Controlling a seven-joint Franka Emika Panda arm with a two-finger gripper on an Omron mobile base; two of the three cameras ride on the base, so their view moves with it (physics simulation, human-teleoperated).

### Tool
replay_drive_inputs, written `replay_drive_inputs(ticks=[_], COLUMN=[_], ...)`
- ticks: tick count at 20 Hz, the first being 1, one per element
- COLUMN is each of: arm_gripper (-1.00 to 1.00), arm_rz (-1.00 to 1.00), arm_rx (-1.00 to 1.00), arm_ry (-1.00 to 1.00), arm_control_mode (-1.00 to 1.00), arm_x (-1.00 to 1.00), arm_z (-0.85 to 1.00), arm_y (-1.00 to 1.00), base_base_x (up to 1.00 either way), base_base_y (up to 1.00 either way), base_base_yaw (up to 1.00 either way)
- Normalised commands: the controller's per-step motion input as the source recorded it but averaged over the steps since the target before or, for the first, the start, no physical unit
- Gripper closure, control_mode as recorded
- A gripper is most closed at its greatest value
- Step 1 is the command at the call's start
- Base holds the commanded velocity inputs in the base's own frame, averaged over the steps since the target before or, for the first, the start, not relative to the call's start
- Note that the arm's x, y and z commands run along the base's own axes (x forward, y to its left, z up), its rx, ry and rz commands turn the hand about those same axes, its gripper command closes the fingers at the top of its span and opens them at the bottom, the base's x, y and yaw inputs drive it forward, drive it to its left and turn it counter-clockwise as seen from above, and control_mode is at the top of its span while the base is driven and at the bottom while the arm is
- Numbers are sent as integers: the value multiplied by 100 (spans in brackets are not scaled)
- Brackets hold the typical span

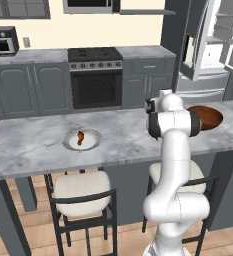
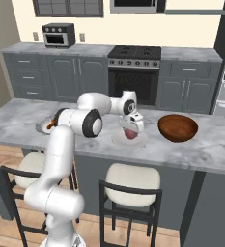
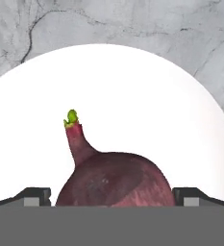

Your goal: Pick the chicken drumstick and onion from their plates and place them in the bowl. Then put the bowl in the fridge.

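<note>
Grey-veined marble forms the worktop (image 2: 201, 149), a long island with two cushioned stools (image 2: 131, 178) tucked under its near edge. Beyond it, at about 1 o'clock in the left base view, the silver-grey fridge (image 1: 208, 50) stands with its doors swung open, white shelves and door bins showing; the right base view catches no more than a sliver of it at its right edge. The glossy reddish-brown bowl (image 2: 177, 128) sits on the marble at 3 o'clock from the pincer (image 2: 129, 129) in the right base view, whereas in the left base view the arm's elbow covers its left part. The grey-rimmed plate (image 1: 82, 140) with the chicken drumstick (image 1: 80, 138) on it lies plain in the left base view, but is largely hidden behind the arm in the right one. The pale plate (image 3: 132, 96) lies under the pincer, between the other plate and the bowl. The hand view shows the reddish-purple onion (image 3: 114, 180) on it, green-tipped stalk pointing to 11 o'clock, the pincer's fingertips (image 3: 34, 196) spread wide on either side, apart from the skin.
</note>
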Motion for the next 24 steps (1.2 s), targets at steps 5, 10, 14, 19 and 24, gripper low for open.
replay_drive_inputs(ticks=[5, 10, 14, 19, 24], arm_gripper=[-100, -100, -100, -100, -100], arm_rz=[-6, -9, -15, -16, -17], arm_rx=[0, 0, 0, 0, 0], arm_ry=[14, 15, 10, 4, -3], arm_control_mode=[-100, -100, -100, -100, -100], arm_x=[0, -1, -5, -5, -16], arm_z=[-24, -25, -21, -24, -43], arm_y=[-8, 0, 7, 12, 12], base_base_x=[0, 0, 0, 0, 0], base_base_y=[0, 0, 0, 0, 0], base_base_yaw=[0, 0, 0, 0, 0])
